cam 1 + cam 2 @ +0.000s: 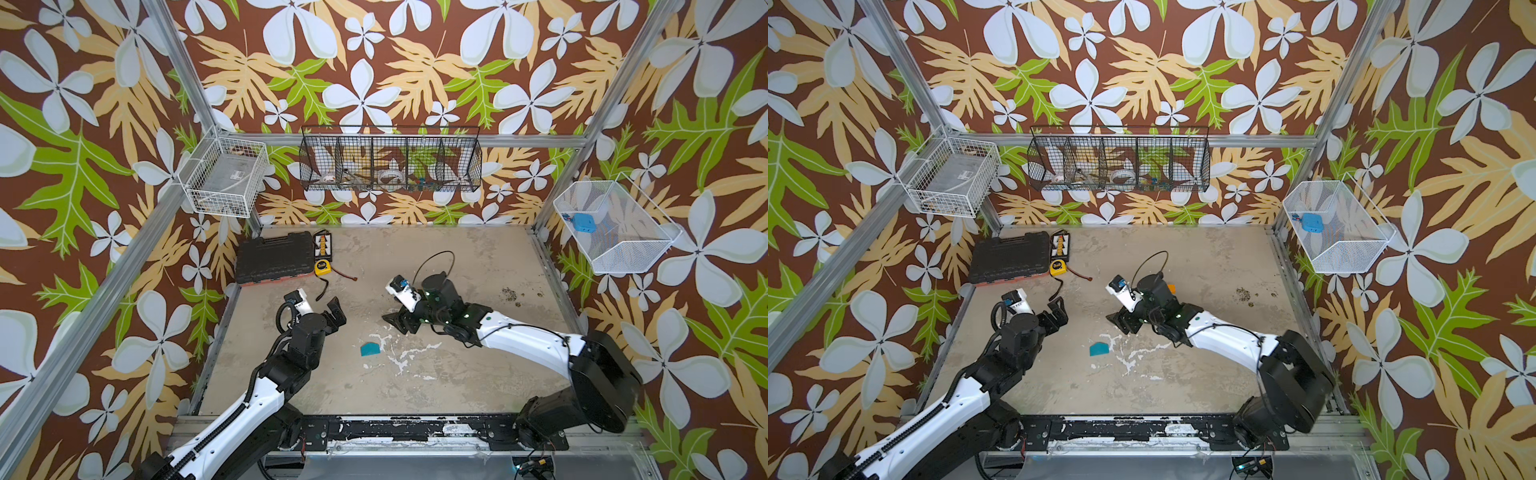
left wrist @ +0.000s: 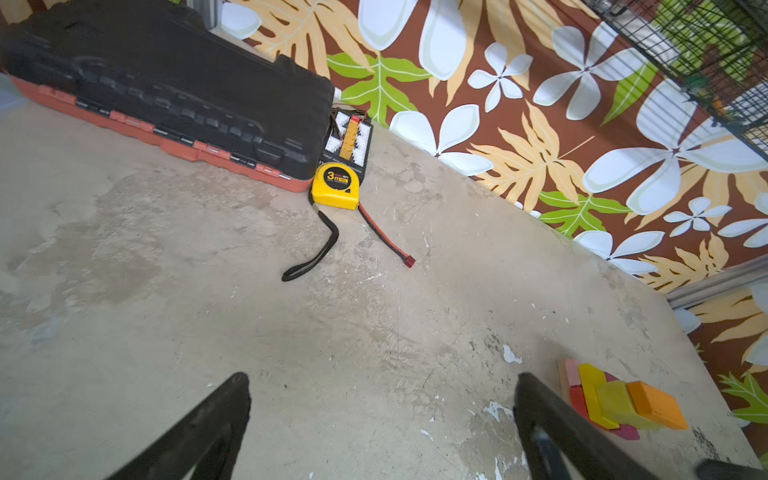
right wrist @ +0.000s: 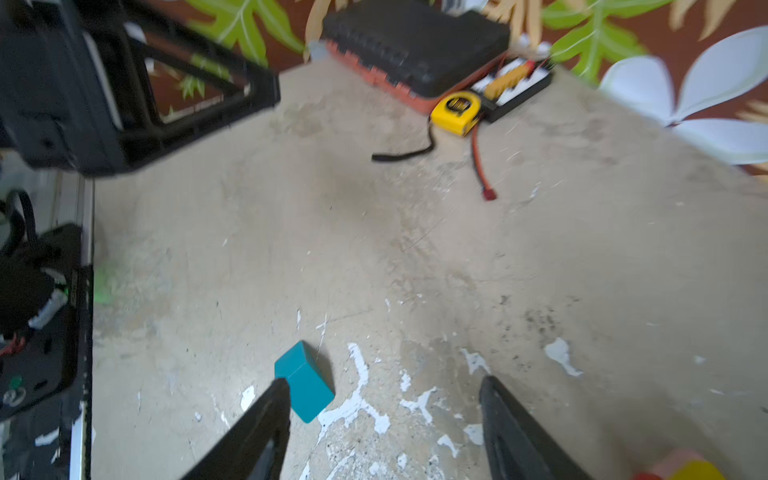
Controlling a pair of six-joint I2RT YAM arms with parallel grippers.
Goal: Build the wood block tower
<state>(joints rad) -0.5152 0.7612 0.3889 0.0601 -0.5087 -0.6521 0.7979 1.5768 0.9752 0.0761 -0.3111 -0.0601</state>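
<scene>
A teal roof-shaped wood block [image 1: 369, 348] [image 1: 1099, 348] lies flat and alone on the table between the arms. My right gripper [image 1: 395, 322] [image 3: 384, 384] hangs open just behind it. In the right wrist view one fingertip [image 3: 279, 390] overlaps the teal block's [image 3: 306, 380] near corner, and the gap holds nothing. The tower [image 2: 623, 399] is a low stack of pink, red, yellow, yellow-green, orange and magenta blocks. In the top views the right arm hides it, save an orange corner [image 1: 1170, 287]. My left gripper [image 1: 337, 314] [image 2: 382, 386] is wide open and empty, left of the tower.
A black tool case [image 1: 274, 257] with a red base sits at the back left. Beside it are a yellow tape measure [image 1: 322, 267] with a black strap, a charger board [image 1: 323, 243] and a red-black wire [image 2: 384, 237]. Wire baskets [image 1: 390, 160] hang on the walls.
</scene>
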